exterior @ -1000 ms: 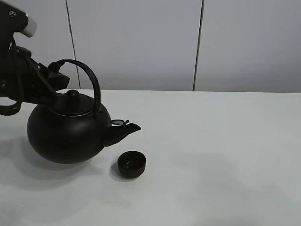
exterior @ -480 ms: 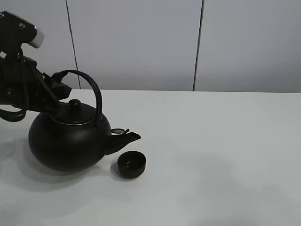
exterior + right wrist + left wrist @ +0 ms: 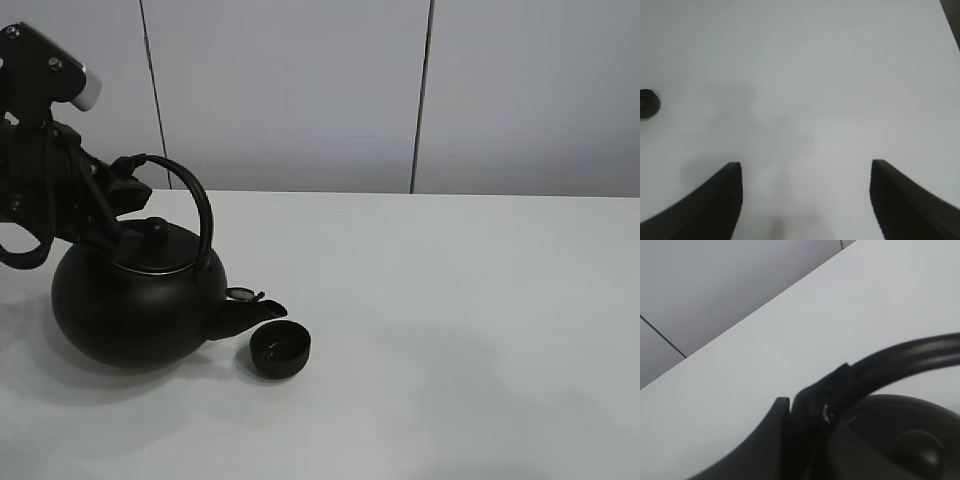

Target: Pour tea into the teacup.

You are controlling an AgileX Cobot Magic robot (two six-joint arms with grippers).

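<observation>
A big round black kettle [image 3: 135,305] with an arched handle [image 3: 190,195] is tipped forward, its spout [image 3: 250,310] nearly level just above the rim of the small matte-black teacup [image 3: 280,349]. The teacup stands on the white table and also shows small in the right wrist view [image 3: 648,103]. My left gripper [image 3: 125,185] is shut on the kettle's handle at its rear end; the left wrist view shows the handle [image 3: 900,360] and lid [image 3: 900,440] close up. My right gripper [image 3: 805,195] is open and empty above bare table, outside the exterior high view.
The white table [image 3: 480,320] stretches to the right of the teacup. A grey panelled wall [image 3: 300,90] stands behind the table's far edge.
The kettle has sunk and tipped further forward, its spout dropping from slanting up to nearly level by the teacup's rim. The left arm dipped slightly at the wrist. The teacup has not moved.
</observation>
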